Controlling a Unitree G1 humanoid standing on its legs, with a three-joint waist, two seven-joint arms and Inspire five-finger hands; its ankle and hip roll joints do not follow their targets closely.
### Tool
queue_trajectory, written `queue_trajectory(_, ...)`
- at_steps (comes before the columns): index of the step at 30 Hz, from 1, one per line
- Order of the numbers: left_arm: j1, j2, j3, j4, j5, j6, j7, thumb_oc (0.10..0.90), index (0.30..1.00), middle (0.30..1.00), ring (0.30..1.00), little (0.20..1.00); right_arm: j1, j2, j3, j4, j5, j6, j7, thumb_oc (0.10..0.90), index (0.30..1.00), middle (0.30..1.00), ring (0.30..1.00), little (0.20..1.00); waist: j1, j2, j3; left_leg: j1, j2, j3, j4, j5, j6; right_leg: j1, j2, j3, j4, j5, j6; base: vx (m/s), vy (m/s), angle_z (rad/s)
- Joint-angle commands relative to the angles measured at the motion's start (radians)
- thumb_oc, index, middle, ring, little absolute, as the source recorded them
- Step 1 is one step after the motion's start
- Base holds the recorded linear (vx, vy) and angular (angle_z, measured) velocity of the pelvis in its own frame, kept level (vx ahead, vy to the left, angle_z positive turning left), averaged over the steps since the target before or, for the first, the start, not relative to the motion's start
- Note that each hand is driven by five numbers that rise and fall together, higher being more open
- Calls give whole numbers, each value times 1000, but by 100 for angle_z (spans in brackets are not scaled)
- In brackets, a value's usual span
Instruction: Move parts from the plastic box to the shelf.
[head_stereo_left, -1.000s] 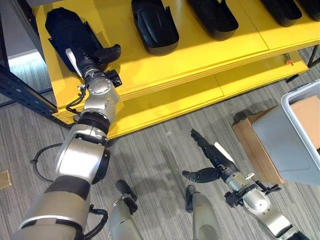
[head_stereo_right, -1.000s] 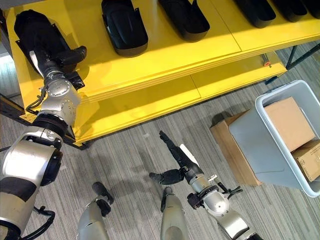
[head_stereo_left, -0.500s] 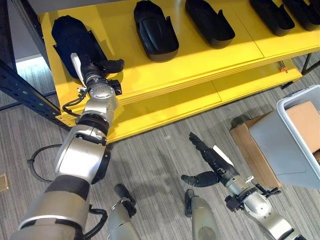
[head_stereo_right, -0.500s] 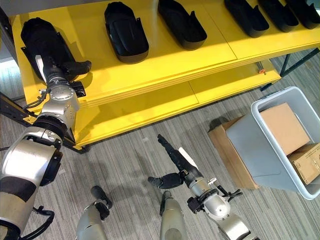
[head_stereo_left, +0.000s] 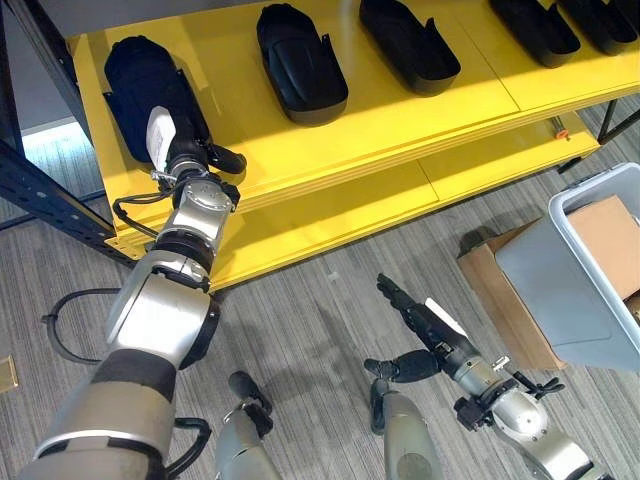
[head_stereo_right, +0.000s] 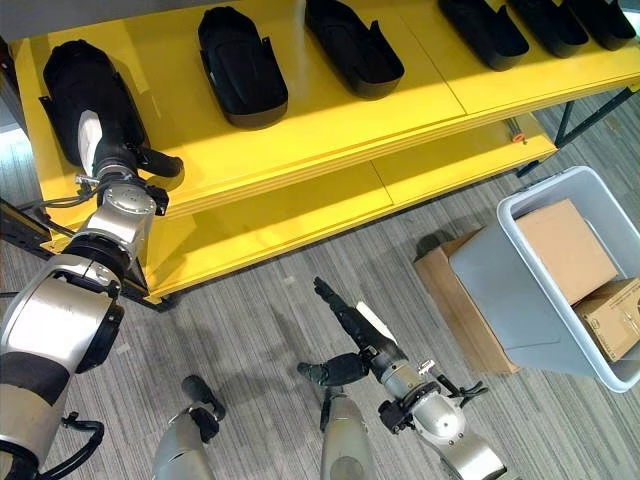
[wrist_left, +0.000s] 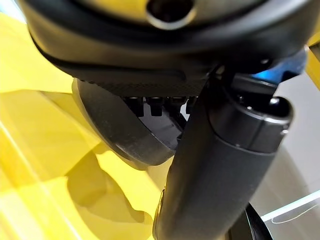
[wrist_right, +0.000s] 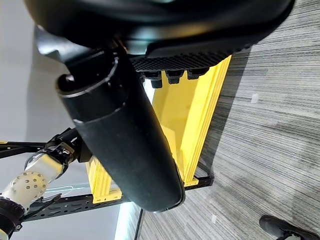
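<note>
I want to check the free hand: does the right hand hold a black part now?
No, the right hand hangs over the grey floor with straight fingers and holds nothing.

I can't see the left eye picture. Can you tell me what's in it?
The robot's left robot hand rests on a black part at the left end of a yellow shelf, where more black parts sit in a row. Its right robot hand hangs open above the grey floor, near a grey plastic box holding a cardboard box.
</note>
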Motion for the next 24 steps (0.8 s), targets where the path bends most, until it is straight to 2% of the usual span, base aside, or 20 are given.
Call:
queue_trajectory(1,-35,72,60,32,27,-2,1,900,1000,1000,1000,1000,-58,-33,-96,-117,55,-104,2,900,1000,1000,1000,1000,-21,17,15,-24,91,-127,146,-87,-133,145,43,-6,-109,14,-44,0,0,0)
queue_trajectory(10,-42,73,174,-24,-242,-86,9,900,1000,1000,1000,1000,-47,-19,-96,-100,53,-105,-16,900,1000,1000,1000,1000,-15,15,11,-29,89,-132,151,-94,-134,142,46,-3,-104,10,-43,0,0,0)
queue_trajectory(11,-83,91,192,-77,-372,-144,12,900,1000,1000,1000,1000,-53,-20,-93,-89,41,-106,-34,900,1000,1000,1000,1000,-8,21,8,-29,87,-136,151,-95,-134,142,44,-7,-101,7,-43,0,0,0)
queue_trajectory(12,-83,91,191,-76,-375,-144,12,900,1000,1000,1000,1000,-54,-20,-93,-88,41,-106,-34,900,1000,1000,1000,1000,-9,21,8,-30,87,-136,151,-95,-134,142,44,-7,-101,7,-43,0,0,0)
queue_trajectory(14,-103,104,208,-109,-465,-180,12,900,1000,1000,1000,1000,-61,-17,-90,-81,32,-105,-41,900,1000,1000,1000,1000,-2,26,5,-33,85,-141,154,-95,-135,143,44,-11,-98,4,-44,0,0,0)
queue_trajectory(24,-159,108,208,-163,-625,-233,-14,900,1000,1000,1000,1000,-72,-12,-92,-58,11,-94,-54,900,1000,1000,1000,1000,11,41,-12,-25,71,-151,144,-92,-136,168,45,-24,-111,6,-42,-1,0,3)
